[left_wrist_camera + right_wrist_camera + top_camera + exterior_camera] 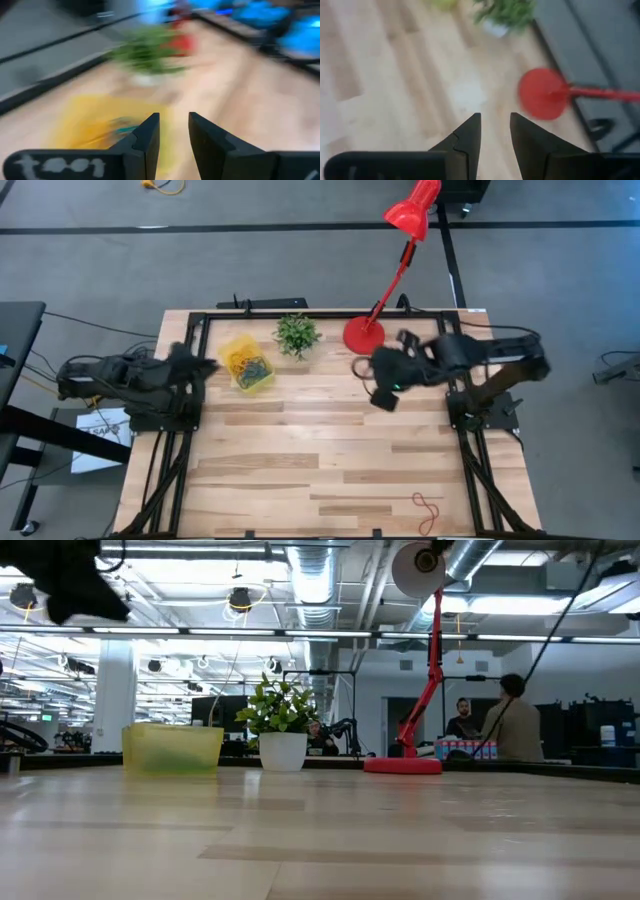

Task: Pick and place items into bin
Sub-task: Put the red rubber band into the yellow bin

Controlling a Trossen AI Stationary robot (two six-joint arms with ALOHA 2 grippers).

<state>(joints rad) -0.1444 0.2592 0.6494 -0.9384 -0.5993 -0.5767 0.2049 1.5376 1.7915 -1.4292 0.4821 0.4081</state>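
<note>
The bin (246, 364), holding bands (250, 368), sits beside the plant (297, 334). Both the left gripper (173, 134) and right gripper (495, 133) hang empty, jaws apart. A red loop (428, 510) lies far from the plant, easily overlooked.

You see grey floor (300, 260) around the table, silver ceiling ducts (310, 580), bright strip lights, people (505, 720) at far desks.
</note>
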